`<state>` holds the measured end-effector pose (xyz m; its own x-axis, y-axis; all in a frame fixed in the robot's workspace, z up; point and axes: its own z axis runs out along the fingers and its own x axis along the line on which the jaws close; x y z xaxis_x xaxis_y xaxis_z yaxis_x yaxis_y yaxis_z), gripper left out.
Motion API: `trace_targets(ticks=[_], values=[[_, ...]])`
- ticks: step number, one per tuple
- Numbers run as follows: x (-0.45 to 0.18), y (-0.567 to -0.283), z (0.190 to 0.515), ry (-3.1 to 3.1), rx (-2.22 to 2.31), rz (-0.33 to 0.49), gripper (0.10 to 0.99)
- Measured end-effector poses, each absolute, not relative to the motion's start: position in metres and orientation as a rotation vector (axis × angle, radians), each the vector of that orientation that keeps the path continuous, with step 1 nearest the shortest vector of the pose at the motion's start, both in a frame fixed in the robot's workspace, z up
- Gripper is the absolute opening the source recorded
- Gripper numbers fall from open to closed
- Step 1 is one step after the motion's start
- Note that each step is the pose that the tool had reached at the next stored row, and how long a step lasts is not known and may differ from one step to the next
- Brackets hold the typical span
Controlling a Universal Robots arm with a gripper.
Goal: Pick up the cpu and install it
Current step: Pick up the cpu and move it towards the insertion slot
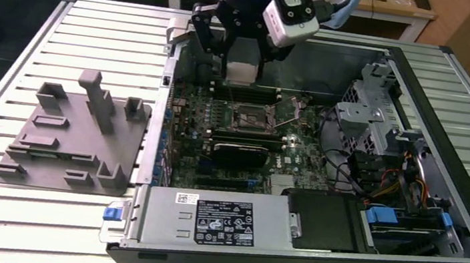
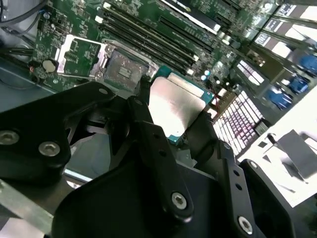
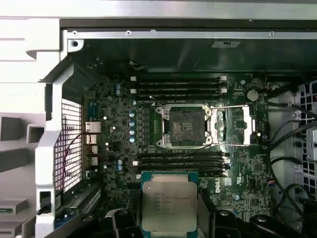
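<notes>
The cpu (image 1: 242, 72), a small flat square chip with a silvery top, hangs above the open computer case, and my gripper (image 1: 244, 57) is shut on its edges. In the first wrist view the cpu (image 3: 169, 206) faces the camera, with black fingers (image 3: 212, 220) on either side of it. The motherboard socket (image 3: 185, 125) lies bare beyond it, its metal load plate (image 3: 237, 126) swung open to one side. In the second wrist view the cpu (image 2: 173, 106) sits between the fingers (image 2: 148, 136), short of the socket (image 2: 121, 69). In the exterior view the socket (image 1: 250, 115) is below the cpu and a little farther from the camera.
The open case (image 1: 445, 171) lies on a slatted white table (image 1: 12, 44). A grey fixture (image 1: 73, 138) with upright blocks stands on the exterior view's left of the case. Memory slots (image 3: 178, 84) flank the socket. A power supply (image 1: 215, 220), a drive cage (image 1: 382, 102) and cables (image 1: 390, 181) crowd the case's near and right parts.
</notes>
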<state>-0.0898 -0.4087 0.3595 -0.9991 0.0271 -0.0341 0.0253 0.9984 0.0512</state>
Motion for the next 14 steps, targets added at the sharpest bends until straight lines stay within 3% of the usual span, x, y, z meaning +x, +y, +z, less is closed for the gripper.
trace_targets(ticks=[14], values=[[-0.063,-0.409,0.337,3.105,0.041,0.079,0.541]])
